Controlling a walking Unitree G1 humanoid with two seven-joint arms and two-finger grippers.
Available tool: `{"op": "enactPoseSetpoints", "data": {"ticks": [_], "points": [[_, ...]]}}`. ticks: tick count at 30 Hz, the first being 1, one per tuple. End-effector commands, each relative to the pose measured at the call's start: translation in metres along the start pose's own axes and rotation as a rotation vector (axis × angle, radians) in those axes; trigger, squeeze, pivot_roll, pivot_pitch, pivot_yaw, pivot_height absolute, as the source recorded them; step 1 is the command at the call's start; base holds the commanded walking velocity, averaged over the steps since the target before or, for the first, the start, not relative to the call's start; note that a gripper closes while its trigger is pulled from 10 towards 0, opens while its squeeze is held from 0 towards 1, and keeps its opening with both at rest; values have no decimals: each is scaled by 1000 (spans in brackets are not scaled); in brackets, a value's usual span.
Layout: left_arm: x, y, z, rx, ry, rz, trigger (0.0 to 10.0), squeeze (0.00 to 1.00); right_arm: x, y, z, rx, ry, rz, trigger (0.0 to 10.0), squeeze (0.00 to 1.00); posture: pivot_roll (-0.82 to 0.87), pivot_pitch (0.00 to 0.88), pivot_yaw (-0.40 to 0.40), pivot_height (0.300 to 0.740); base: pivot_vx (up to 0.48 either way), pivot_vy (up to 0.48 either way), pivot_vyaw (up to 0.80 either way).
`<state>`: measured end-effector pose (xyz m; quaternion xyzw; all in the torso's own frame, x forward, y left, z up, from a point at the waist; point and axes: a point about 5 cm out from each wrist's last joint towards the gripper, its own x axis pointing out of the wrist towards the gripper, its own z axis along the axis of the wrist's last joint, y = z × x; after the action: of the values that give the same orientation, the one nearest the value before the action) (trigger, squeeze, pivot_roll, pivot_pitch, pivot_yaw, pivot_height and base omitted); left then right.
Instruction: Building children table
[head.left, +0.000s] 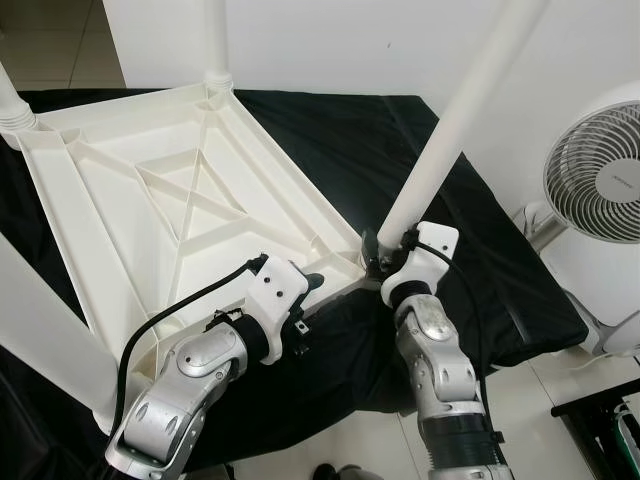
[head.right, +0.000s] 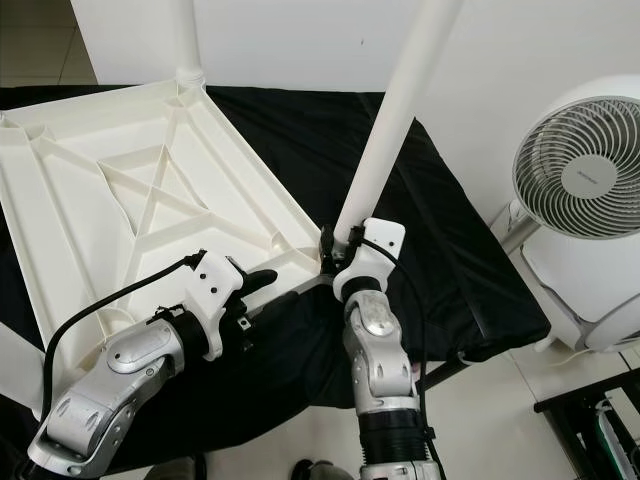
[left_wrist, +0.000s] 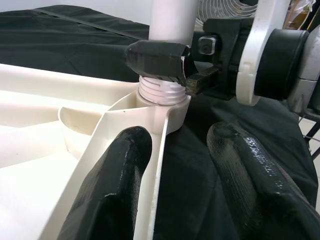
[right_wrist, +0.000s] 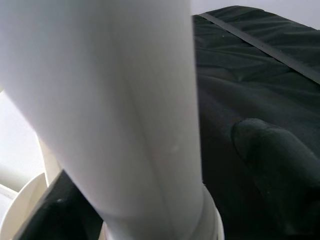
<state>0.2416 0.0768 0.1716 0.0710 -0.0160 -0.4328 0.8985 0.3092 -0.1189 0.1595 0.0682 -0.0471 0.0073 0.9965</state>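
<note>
A white plastic children's tabletop (head.left: 170, 200) lies upside down, its ribbed underside up, on a surface draped in black cloth (head.left: 470, 230). White round plastic legs already stand in its corners: one at the far corner (head.left: 216, 40), one at the far left corner (head.left: 8, 100), and one at the near left (head.left: 45, 330), which runs out of the left edge.

At the near right corner of the tabletop a fourth long white plastic leg (head.left: 455, 120) rises, tilted up and to the right. Its threaded lower end (left_wrist: 161, 91) sits in the round corner socket (left_wrist: 172, 107), with several thread turns showing above the socket's rim.

The right end effector (head.left: 385, 255) is open around this leg just above the socket, one black finger (left_wrist: 155, 57) across the front of the leg, and the silver right arm (head.left: 445, 380) reaches up from the near edge.

The left end effector (left_wrist: 177, 170) is at the tabletop's near edge, just left of that corner. Its two black fingers (left_wrist: 117, 185) are spread apart, one on each side of the tabletop's thin upright rim (left_wrist: 152, 165), the left finger touching or almost touching it; whether they grip it I cannot tell.

To the right, beyond the cloth, stands a white round electric fan (head.left: 595, 175) on the pale floor (head.left: 540, 400).
</note>
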Motion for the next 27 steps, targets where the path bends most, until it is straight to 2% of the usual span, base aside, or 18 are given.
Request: {"op": "enactPoseSetpoints", "data": {"ticks": [1,3,7,9,10,11,12,13,14,15,16,17,20,21,27], "points": [[1,-2,-1,-3,3,3,10000,0,-4,-12,-6,-5,35,-35,10000,1000,128,139,-121,740,0,0,0],[1,-3,-1,-6,3,6,10000,0,-2,-19,-2,-3,21,29,10000,1000,129,131,-130,740,0,0,0],[1,-4,-1,-7,3,6,10000,0,-1,-24,-1,-14,25,85,10000,1000,129,131,-130,740,0,0,0],[1,-3,-1,-7,2,6,10000,0,-1,-26,-1,-52,44,198,10000,1000,129,129,-128,740,0,0,0],[1,-3,-1,-7,2,6,10000,0,-1,-26,-1,-52,44,198,10000,1000,129,129,-128,740,0,0,0],[1,-3,-1,-6,3,6,10000,0,0,-29,-1,-68,53,250,10000,0,129,129,-128,740,0,0,0],[1,-2,-1,-6,3,6,10000,0,1,-32,0,-75,58,279,10000,0,127,125,-124,740,0,0,0],[1,-2,-1,-3,4,3,10000,0,2,-36,2,-87,65,378,10000,0,127,125,-124,740,0,0,0],[1,-2,-1,-3,4,3,10000,0,2,-36,2,-87,65,378,10000,0,127,125,-124,740,0,0,0],[1,-2,-1,-1,4,-1,10000,0,3,-40,4,-100,77,470,10000,0,126,120,-122,740,0,0,0],[1,-2,-1,-1,4,-1,10000,0,3,-40,4,-100,77,470,10000,0,126,120,-122,740,0,0,0],[1,-1,0,1,4,-3,10000,0,7,-46,5,-93,113,598,10000,0,128,118,-121,740,0,0,0],[1,0,0,2,3,-3,10000,0,8,-48,5,-96,121,638,10000,0,130,115,-120,740,0,0,0],[1,0,1,3,3,-2,10000,0,9,-48,4,-125,138,750,10000,0,136,113,-117,740,0,0,0],[1,0,1,5,6,-3,10000,0,14,-48,1,-154,162,817,10000,0,144,115,-113,740,0,0,0]]}}
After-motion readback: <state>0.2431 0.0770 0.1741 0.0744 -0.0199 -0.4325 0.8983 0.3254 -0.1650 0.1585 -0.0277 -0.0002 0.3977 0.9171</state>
